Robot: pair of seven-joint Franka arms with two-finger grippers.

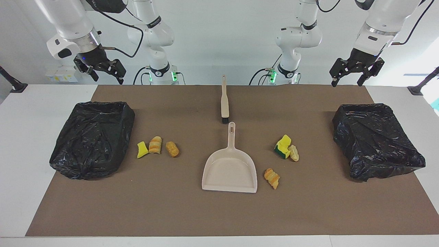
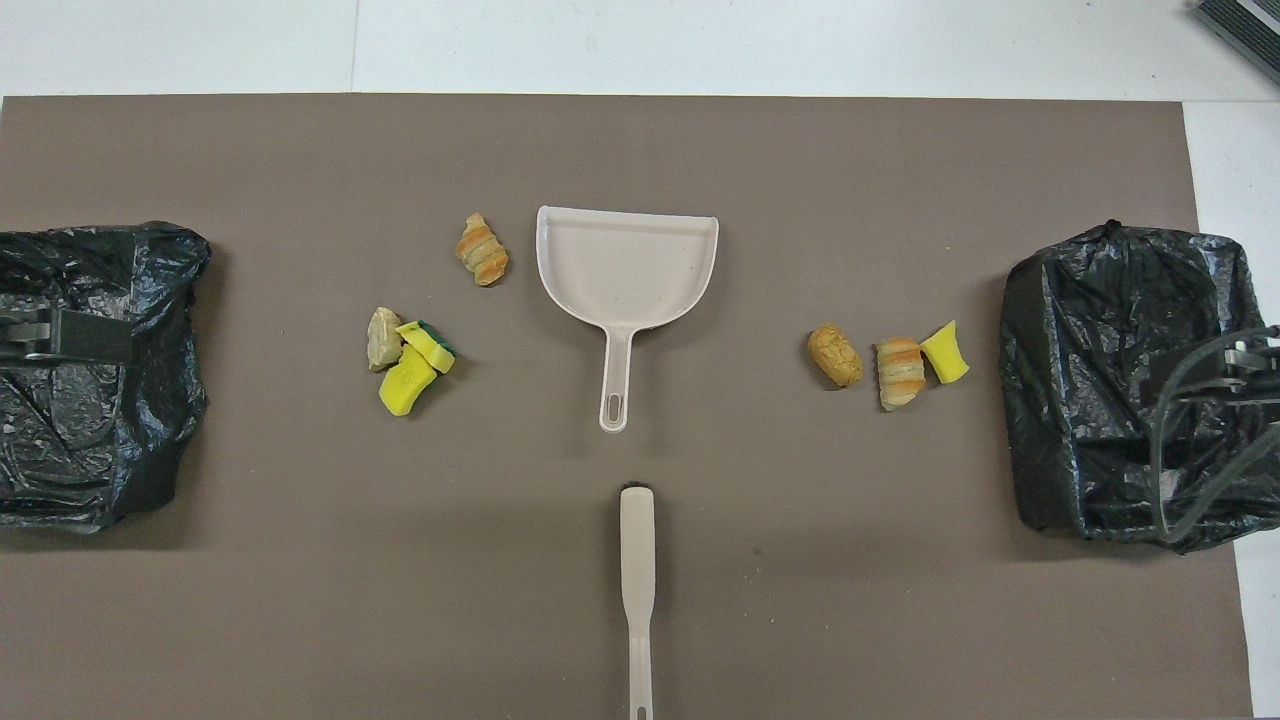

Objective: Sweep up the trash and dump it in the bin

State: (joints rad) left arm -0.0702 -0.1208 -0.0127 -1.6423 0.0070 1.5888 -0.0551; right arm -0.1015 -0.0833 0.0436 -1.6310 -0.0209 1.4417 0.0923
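Brown mat [image 1: 219, 212] covers most of the white table [image 1: 20, 154]; everything sits on it.

Two bins lined w/ black bags, one at each end. Bin at right arm's end [image 1: 92, 139] and bin at left arm's end [image 1: 375, 140], both crumpled plastic, open tops facing up.

Both arms wait, raised. Right gripper [image 1: 104, 73] hangs above the table edge nr its bin, fingers spread wide, holding nothing. Left gripper [image 1: 348, 80] same at its end: fingers wide apart, nothing betw them. In overhead view each gripper covers part of its bin.

Beige dustpan [image 1: 229, 169] at mid-table, flat, mouth pointing away from robots, handle toward them. Pan is bare inside.

Brush [image 1: 224, 99] lies in line w/ dustpan handle, nearer the robots; dark bristle end just beside the handle tip, not touching as far as overhead view shows.

Trash in two groups, all loose on mat:
- Toward right arm's end, row of three betw dustpan and bin: yellow sponge piece [image 1: 141, 150], striped bread lump [image 1: 155, 145] touching or nearly, brown bread lump [image 1: 172, 149] slightly apart.
- Toward left arm's end: yellow-green sponge [image 1: 283, 145] w/ a pale tan lump [image 1: 294, 153] against it; striped croissant-like lump [image 1: 272, 178] apart, just beside the dustpan's corner.
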